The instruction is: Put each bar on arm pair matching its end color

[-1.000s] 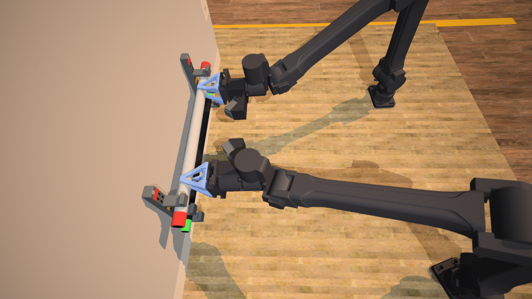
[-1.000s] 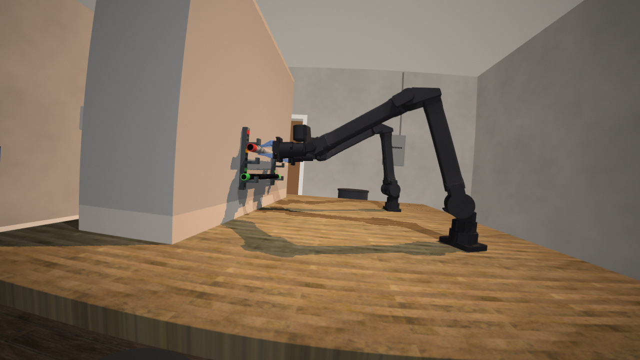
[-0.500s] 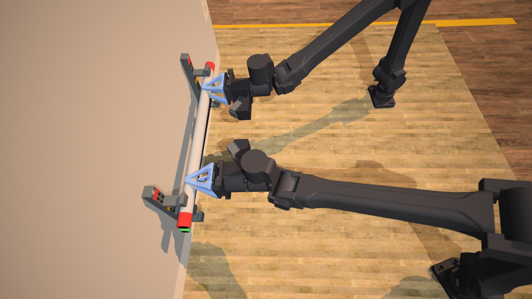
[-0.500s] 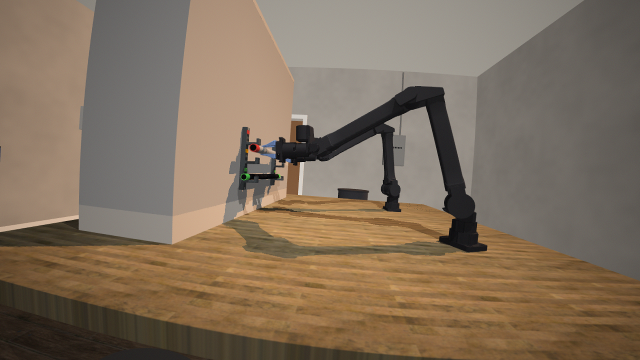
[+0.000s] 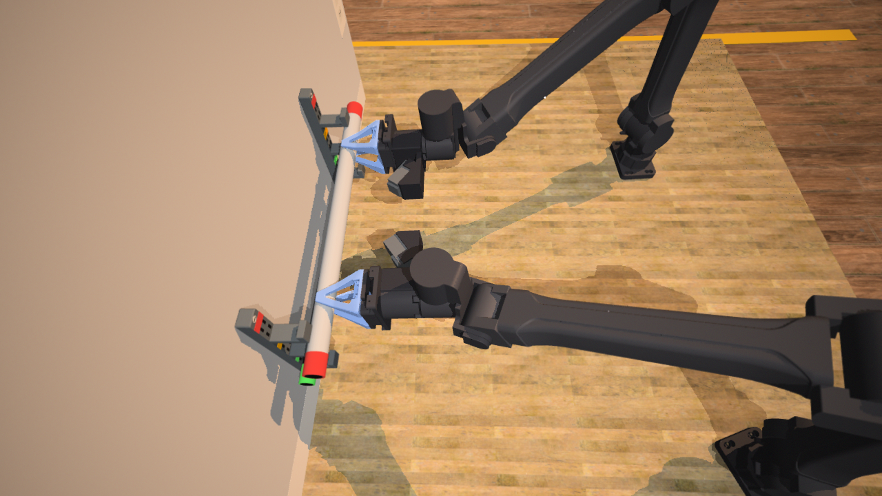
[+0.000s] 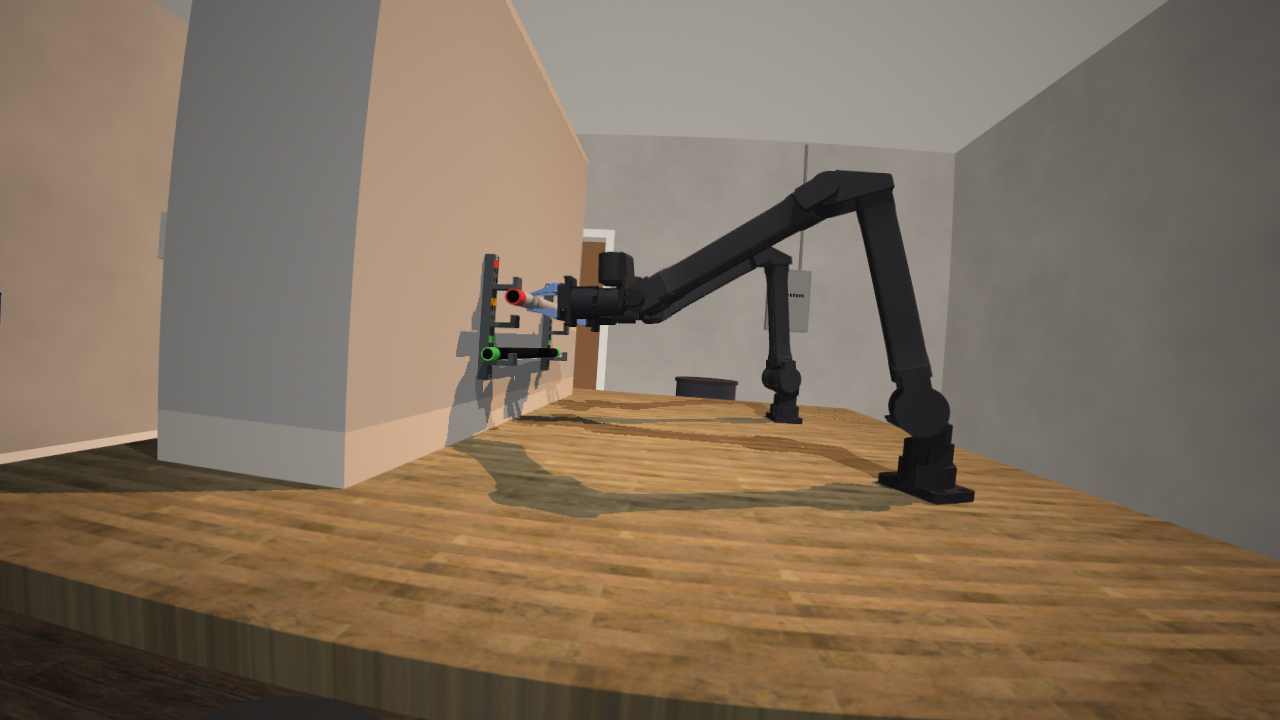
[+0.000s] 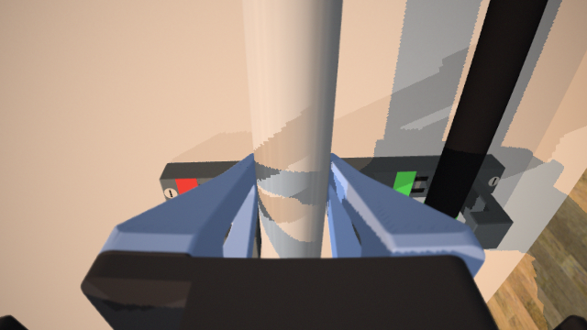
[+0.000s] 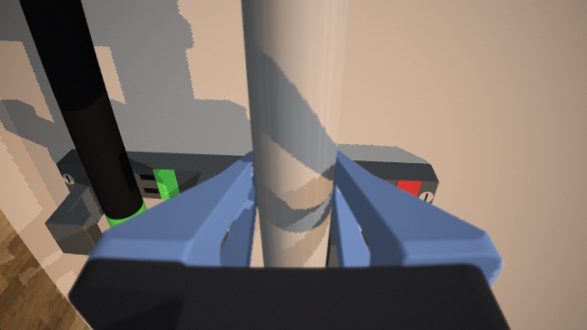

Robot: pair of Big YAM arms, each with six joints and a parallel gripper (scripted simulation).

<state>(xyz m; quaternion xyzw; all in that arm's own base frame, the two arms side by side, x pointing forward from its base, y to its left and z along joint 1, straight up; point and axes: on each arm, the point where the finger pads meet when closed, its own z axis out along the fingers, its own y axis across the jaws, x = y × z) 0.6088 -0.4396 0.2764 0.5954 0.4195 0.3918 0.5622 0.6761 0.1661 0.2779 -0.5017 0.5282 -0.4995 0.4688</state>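
The fingers of both the left gripper [image 5: 318, 298] [image 6: 531, 300] [image 7: 292, 165] and the right gripper [image 5: 345, 147] [image 8: 294, 164] are clenched around the white bar [image 5: 337, 222] [image 6: 537, 300] [image 7: 293, 115] [image 8: 295, 115], one toward each end. This bar has red ends and is level with the upper part of the wall rack [image 5: 319, 136] [image 6: 488, 313] [image 7: 376, 162] [image 8: 197, 160], out in front of it; its near end is beside the hooked tip of the top rack arm, which stands between the bar and the red-labeled upright. Whether bar and tip touch, I cannot tell. The black bar [image 5: 307, 378] [image 6: 523, 352] [image 7: 486, 105] [image 8: 92, 124], with green ends, lies below on the lowest pair, the one with green labels. Orange labels mark the middle pair. The rack is fixed to the pale wall [image 5: 154, 215] [image 6: 447, 134] [image 7: 115, 92] [image 8: 459, 92] above the wooden table [image 5: 555, 431] [image 6: 626, 582] [image 7: 564, 238] [image 8: 23, 284]. Farther back are a gray wall box [image 6: 799, 301], a brown door [image 6: 588, 313] and a dark round object [image 6: 706, 386]. A yellow stripe [image 5: 789, 35] runs along the floor beyond the table.
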